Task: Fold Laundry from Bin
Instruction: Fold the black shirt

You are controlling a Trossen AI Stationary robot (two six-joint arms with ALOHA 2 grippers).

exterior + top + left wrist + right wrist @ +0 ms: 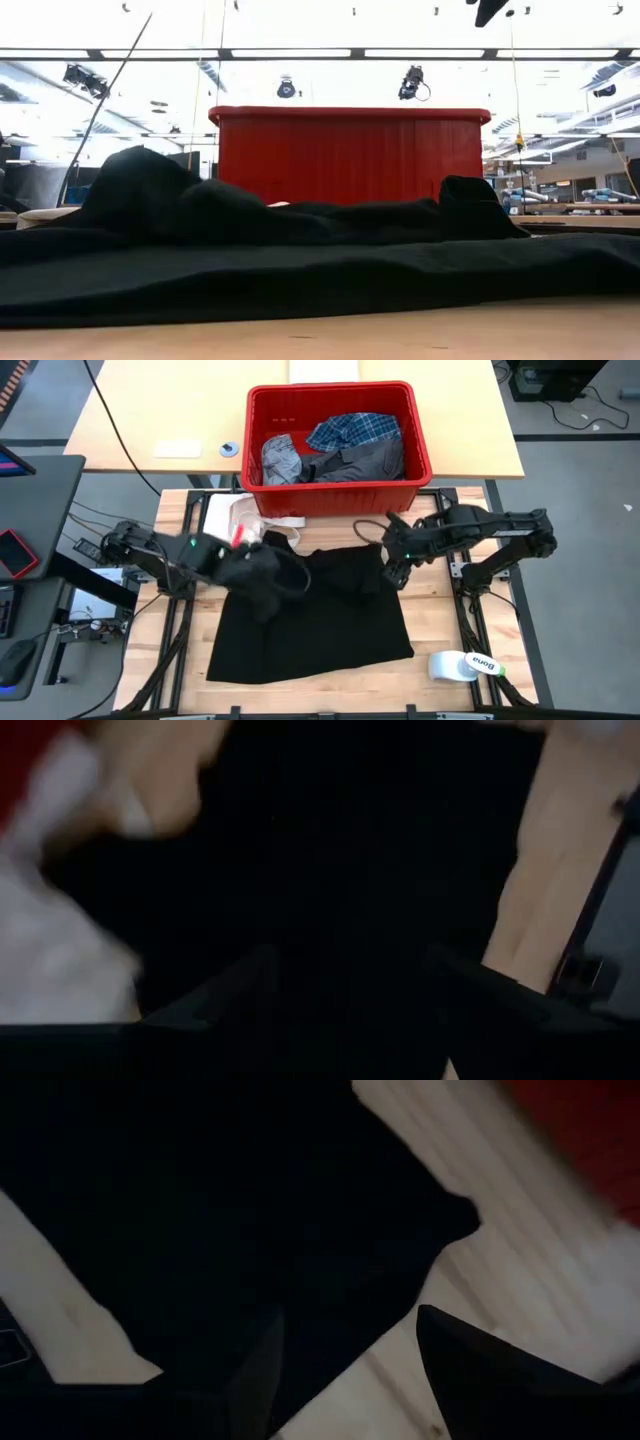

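a: where is the laundry right now?
b: the large black garment (310, 615) lies spread on the wooden tabletop (440, 635), just in front of the red bin (338, 490). its edge toward the bin is bunched into folds, and from table height it shows as a low dark ridge with two humps before the red wall

a: and the other clothes?
b: inside the bin. a blue-and-white plaid shirt (352, 432) sits toward the back, a light grey garment (281, 458) on the left side, a dark grey garment (365, 460) beside it on the right

a: what about the left tool?
b: the left tool (262, 572) is over the bunched left corner of the black garment. its wrist view shows the two fingers (215, 995) spread apart with black cloth filling the space beneath; released, gripping nothing

a: the right one?
b: the right tool (392, 570) is at the garment's right corner near the bin. its fingers (470, 1360) stand apart too, over the cloth's edge and bare wood; released as well

a: anything else there?
b: a cream-white cloth (232, 515) by the bin's left corner, and a white bottle (462, 665) lying at the front right
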